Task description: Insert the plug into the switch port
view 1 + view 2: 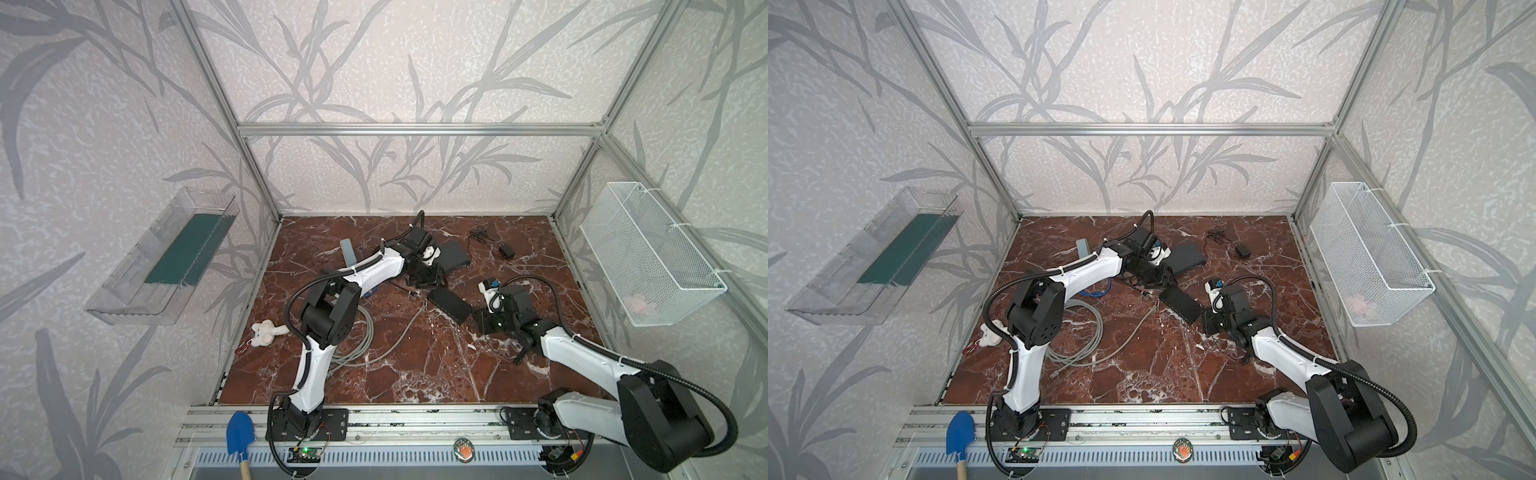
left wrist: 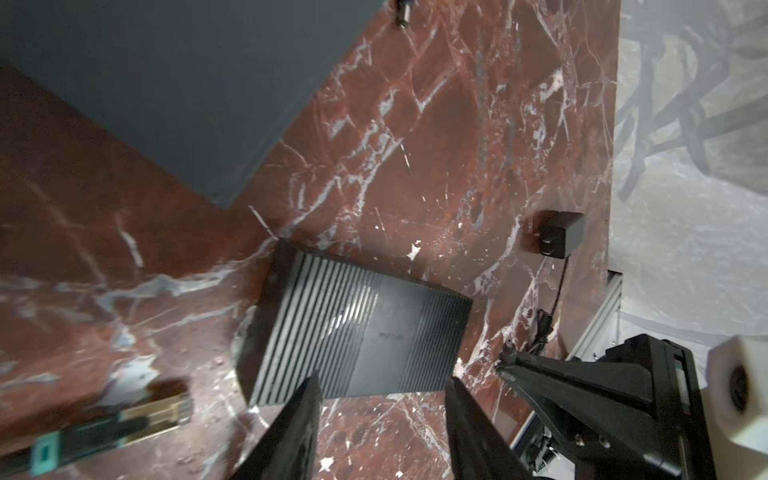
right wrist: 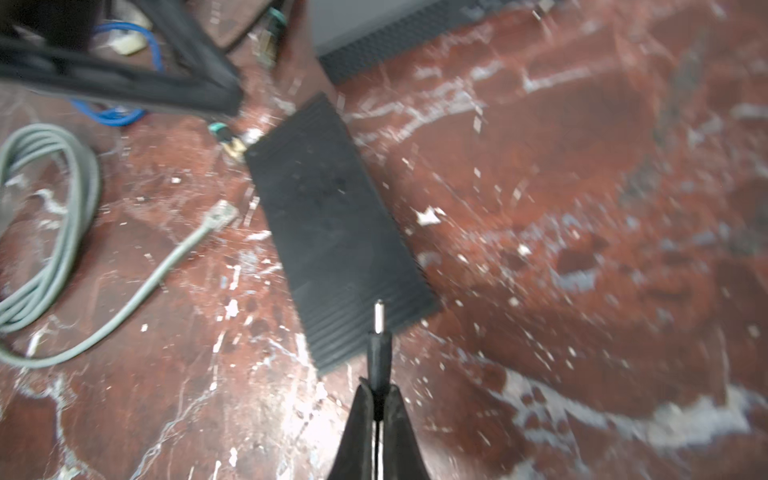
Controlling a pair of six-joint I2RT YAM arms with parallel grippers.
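The black ribbed switch [image 1: 451,305] [image 1: 1181,306] lies flat mid-table, also seen in the left wrist view [image 2: 357,332] and the right wrist view [image 3: 332,232]. Its port is hidden in every view. My right gripper [image 3: 377,386] [image 1: 477,319] is shut on the black barrel plug [image 3: 378,345], whose metal tip points at the switch's near ribbed end, just short of it. In the left wrist view the plug [image 2: 509,353] sits beside the switch's corner. My left gripper [image 2: 384,380] [image 1: 424,276] hovers open and empty at the switch's far end.
A second dark box [image 1: 455,255] [image 2: 145,83] lies behind the left gripper. A black power adapter [image 1: 506,251] with thin wire is at the back right. A grey cable coil [image 1: 361,332], blue cable [image 1: 1106,286], green-tabbed connector [image 2: 83,436] and white plush toy [image 1: 266,332] lie on the left.
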